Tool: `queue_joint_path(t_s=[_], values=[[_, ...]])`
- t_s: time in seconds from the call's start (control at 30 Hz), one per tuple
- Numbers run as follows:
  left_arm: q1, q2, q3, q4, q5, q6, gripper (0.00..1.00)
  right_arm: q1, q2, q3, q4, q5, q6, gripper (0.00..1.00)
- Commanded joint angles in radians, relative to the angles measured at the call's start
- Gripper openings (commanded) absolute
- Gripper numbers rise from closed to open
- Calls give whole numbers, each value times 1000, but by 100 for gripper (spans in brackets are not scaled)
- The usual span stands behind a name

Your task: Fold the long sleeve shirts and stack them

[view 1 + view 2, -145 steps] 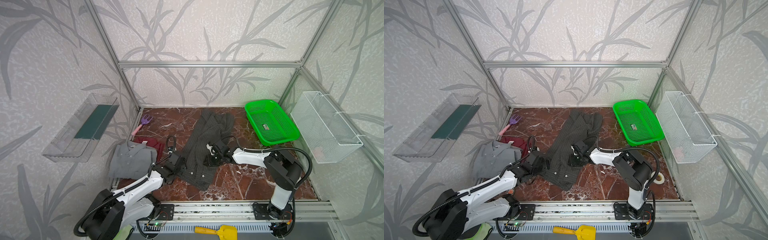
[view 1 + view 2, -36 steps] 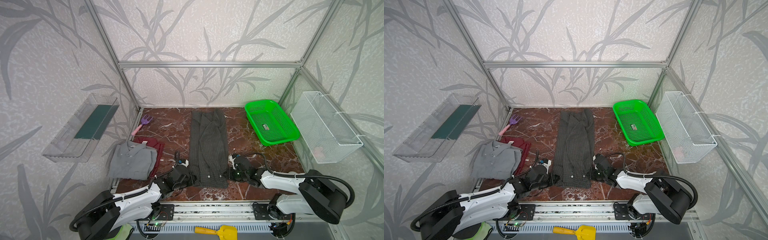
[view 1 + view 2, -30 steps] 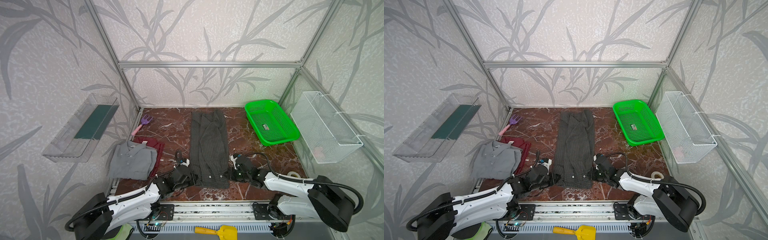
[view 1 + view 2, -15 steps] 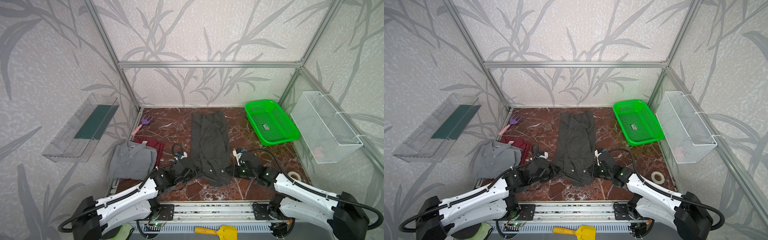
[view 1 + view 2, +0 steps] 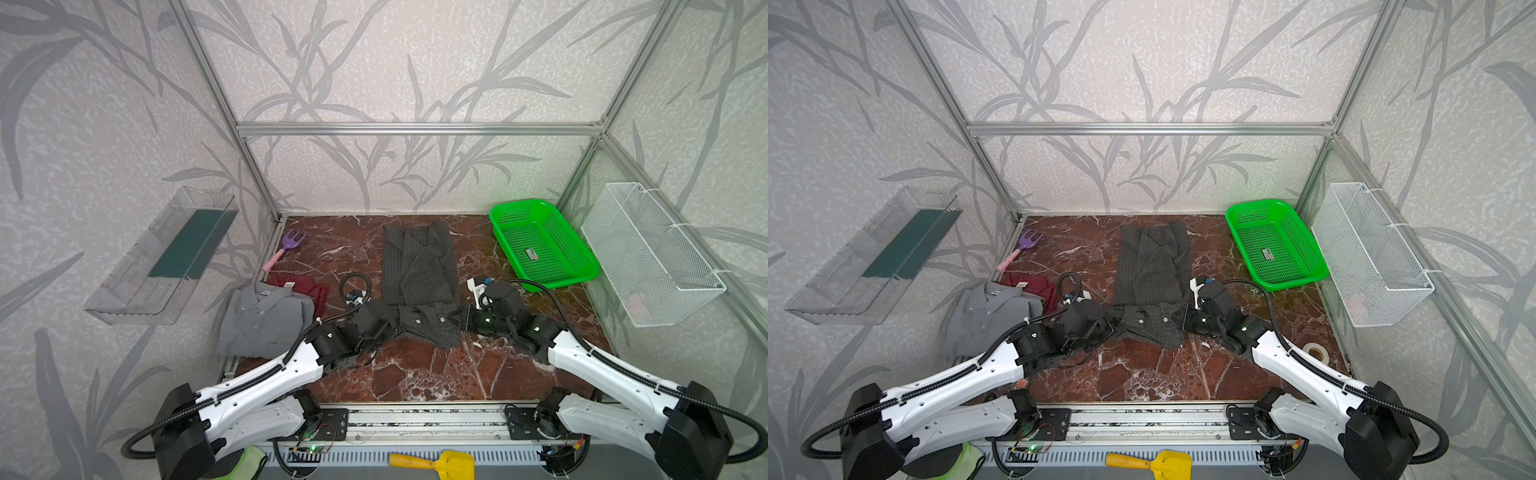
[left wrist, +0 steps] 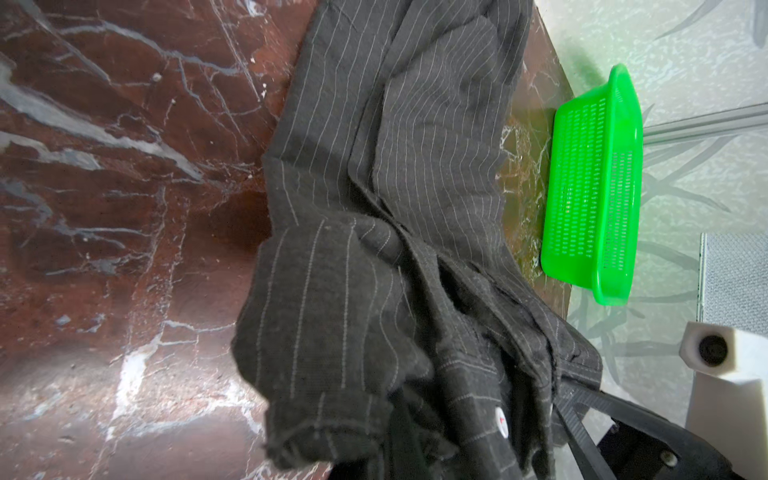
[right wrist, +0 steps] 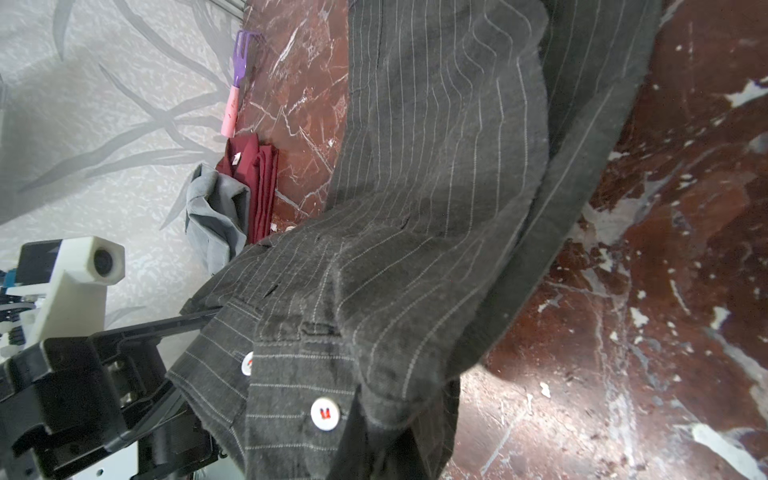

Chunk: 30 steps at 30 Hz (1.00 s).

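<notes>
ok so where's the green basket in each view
Both top views: green basket at the back right, right of the pinstriped shirt.
Left wrist: the basket lies just past the shirt's edge.
Right wrist: not in it.
Shared landmark: the pinstriped shirt, in all four views.

Pinstriped shirt [image 5: 417, 266] lies lengthwise, near end raised; grey shirt [image 5: 262, 320] overlaps red shirt [image 5: 301, 284].

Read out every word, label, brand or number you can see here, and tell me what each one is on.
Nothing reads clearly.
Sticker in the green basket: too small to read.
White tag on the red shirt: too small to read.
White button on the striped shirt: a red mark, too blurred to read.
</notes>
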Motion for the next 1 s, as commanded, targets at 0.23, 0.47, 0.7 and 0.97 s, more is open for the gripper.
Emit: queue_joint_path(t_s=[0.23,0.47,0.7,0.97], values=[[129,131,131,-16,30,39,0,-57,64,55,-23,-22,71,0],[167,250,199,10,66,64,0,-110,135,66,15,-54,107,0],[199,342,264,16,88,97,0,-152,243,87,45,-97,117,0],[233,428,299,52,117,136,0,-188,351,110,86,-123,116,0]])
